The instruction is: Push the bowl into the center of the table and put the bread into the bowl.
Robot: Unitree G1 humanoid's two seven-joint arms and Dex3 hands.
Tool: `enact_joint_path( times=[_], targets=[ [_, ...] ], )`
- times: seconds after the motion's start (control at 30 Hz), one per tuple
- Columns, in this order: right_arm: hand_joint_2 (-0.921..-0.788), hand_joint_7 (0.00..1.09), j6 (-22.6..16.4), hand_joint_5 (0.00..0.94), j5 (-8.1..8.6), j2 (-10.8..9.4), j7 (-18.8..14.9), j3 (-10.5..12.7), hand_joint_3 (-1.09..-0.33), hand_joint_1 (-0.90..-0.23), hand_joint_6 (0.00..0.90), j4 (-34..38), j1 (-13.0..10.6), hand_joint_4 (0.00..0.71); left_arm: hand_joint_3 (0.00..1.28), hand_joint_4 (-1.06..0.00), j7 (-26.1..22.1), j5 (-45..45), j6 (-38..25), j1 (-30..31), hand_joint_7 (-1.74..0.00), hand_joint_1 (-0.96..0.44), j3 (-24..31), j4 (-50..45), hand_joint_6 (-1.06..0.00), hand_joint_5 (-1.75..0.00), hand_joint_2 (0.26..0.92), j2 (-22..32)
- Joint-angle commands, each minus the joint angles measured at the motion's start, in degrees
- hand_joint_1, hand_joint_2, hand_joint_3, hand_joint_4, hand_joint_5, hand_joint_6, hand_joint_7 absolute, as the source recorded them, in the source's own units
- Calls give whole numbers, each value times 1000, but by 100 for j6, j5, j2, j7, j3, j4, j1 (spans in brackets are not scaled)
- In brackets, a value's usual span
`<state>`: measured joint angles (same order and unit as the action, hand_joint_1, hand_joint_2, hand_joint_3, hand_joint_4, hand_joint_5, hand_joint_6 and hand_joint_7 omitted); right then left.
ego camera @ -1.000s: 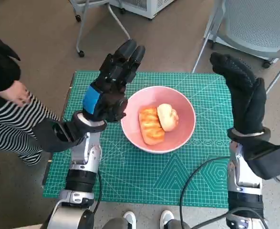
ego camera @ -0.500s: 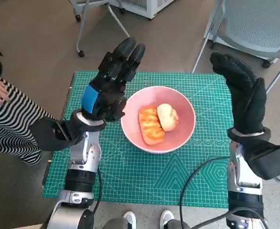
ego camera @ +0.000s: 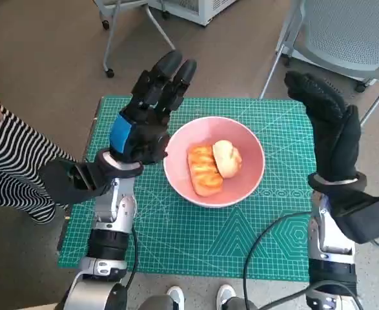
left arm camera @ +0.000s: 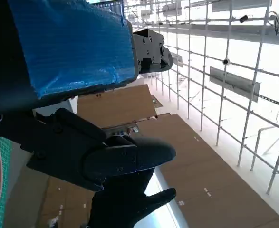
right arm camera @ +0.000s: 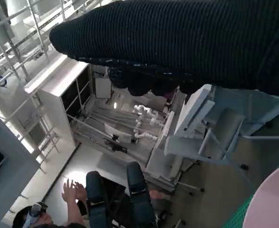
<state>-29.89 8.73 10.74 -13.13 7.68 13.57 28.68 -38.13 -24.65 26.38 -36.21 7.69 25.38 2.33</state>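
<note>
Pink bowl (ego camera: 214,160) sat mid-mat, both bread pieces (ego camera: 214,166) already inside | your left hand (ego camera: 145,120) hung just beside its left rim, nearer, fingers extended, holding nothing | right hand (ego camera: 330,126) well apart right, fingers straight, empty | bread's long axis ran near-to-far.

you have no readable text, label, brand, number or sign in any view. the green mat (ego camera: 195,232) on the counter carries only printed grid lines and shapes; any markings along its edges are too small to read.
</note>
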Motion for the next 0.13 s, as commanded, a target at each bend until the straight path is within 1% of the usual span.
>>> enact_joint_path(
  times=[0.03, 0.13],
  targets=[
    [-921, 562, 37, 3, -39, -9, 32, -4, -722, -724, 69, 37, -61, 236, 496, 1, 4, 28, 19, -85, -321, -791, 4, -120, 1, -90, 921, 51],
    [-921, 562, 47, 3, -32, -10, 33, -2, -721, -723, 69, 25, -68, 236, 497, 1, 14, 32, 20, -87, -313, -789, 8, -128, 1, -82, 921, 59]
  ],
)
